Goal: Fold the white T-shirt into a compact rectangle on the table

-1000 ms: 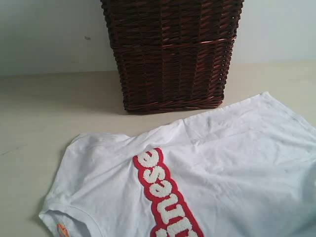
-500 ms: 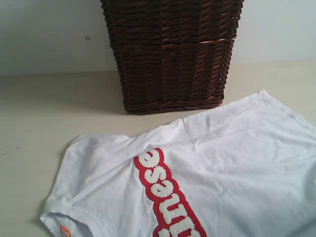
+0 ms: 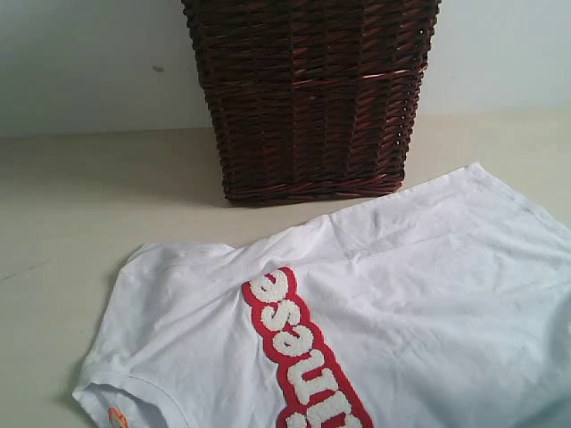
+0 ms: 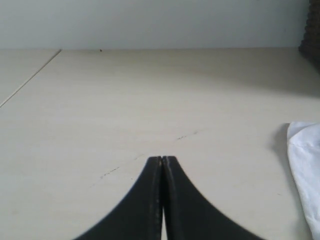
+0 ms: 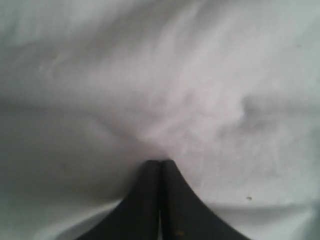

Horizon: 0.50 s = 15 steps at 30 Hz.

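While both pairs of fingers are pressed fully together, we find them over different ground. Our left fingers (image 4: 165, 165) are closed tip to tip with nothing between them, over bare worktop (image 4: 125, 100). From there the white T-shirt (image 4: 305, 165) shows only as an edge off to one side, apart from the tips. A corner of the dark wicker basket (image 4: 312, 30) stands farther ahead on that same side.

Our right fingers (image 5: 156, 167) are closed too, their tips against the shirt's wrinkled cloth, which fills everything ahead of and around them. Creases gather at the tips, but we cannot tell whether any fabric is nipped there.

On the exterior camera the shirt lies spread on the worktop near the basket's foot, with its red-outlined fuzzy letters (image 3: 299, 348) facing up and a small orange tag (image 3: 117, 416) at one edge.
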Tool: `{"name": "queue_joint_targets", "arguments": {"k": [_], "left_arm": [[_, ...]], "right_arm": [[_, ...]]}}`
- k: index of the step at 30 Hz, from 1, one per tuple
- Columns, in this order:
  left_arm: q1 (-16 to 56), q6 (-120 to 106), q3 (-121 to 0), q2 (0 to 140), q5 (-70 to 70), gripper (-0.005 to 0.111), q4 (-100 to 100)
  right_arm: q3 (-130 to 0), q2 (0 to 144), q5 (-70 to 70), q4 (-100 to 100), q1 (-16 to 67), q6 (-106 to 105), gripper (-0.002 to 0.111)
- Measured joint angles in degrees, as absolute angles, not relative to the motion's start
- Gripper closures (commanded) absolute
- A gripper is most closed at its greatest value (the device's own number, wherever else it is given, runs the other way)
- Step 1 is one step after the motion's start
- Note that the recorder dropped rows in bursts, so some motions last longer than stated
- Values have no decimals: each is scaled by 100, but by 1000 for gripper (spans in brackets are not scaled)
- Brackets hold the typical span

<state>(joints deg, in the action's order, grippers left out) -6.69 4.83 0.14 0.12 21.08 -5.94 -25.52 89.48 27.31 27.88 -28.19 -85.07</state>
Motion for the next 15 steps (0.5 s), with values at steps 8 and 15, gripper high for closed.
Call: {"name": "queue_joint_targets", "arguments": {"k": [8,15], "left_arm": [[-669,483,14,12,2108,107,-594],[-669,483,14,12,2108,107,-594]], "right_arm": [[-2218,8811,2718,2279,-2819,-8507,108],[-1849,8234,2990,1866,-2819,-8507,108]]}}
